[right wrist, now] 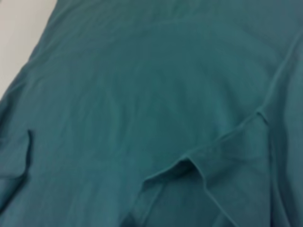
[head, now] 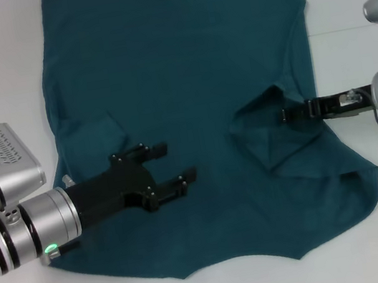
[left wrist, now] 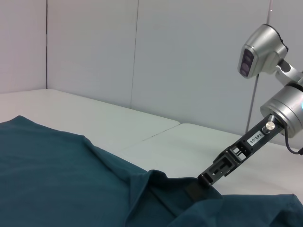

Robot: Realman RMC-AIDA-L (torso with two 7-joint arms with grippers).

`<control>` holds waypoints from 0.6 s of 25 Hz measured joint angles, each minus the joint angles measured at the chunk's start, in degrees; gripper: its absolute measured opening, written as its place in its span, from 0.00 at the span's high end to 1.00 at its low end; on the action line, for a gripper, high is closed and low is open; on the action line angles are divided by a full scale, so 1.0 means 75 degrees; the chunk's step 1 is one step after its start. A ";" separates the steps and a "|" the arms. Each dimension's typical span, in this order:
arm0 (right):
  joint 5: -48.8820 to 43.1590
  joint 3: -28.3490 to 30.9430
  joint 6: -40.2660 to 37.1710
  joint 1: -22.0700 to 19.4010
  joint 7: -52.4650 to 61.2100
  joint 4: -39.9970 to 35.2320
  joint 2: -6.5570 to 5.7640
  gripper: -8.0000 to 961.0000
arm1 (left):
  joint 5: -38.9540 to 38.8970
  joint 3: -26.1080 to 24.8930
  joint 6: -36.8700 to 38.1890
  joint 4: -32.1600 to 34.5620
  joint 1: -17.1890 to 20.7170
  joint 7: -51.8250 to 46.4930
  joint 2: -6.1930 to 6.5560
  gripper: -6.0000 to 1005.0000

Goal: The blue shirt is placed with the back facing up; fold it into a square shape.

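Right claw tips at blue shirt fold; left claw spread.

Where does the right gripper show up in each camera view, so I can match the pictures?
Head view: the right gripper is at the right, reaching inward, its tip at a raised fold on the blue shirt.
Left wrist view: it comes down from the upper right, its tip meeting the shirt's bunched edge.
Right wrist view: not in it; only shirt cloth shows.
Shared landmark: the lifted fold of cloth at the gripper's tip.
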 joint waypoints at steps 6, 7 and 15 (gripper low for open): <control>0.0020 0.0001 -0.0037 0.0199 -0.0003 -0.0036 0.0123 0.10 | 0.0000 -0.0013 -0.0073 0.0012 0.0015 0.0001 0.0000 0.27; 0.0027 0.0001 -0.0045 0.0246 -0.0004 -0.0036 0.0146 0.10 | 0.0000 -0.0013 -0.0077 0.0011 0.0017 0.0001 0.0000 0.27; 0.0673 -0.0006 -0.0007 0.0656 -0.0408 0.0196 0.0197 0.11 | 0.0000 -0.0013 -0.0141 -0.0007 0.0028 0.0008 0.0000 0.27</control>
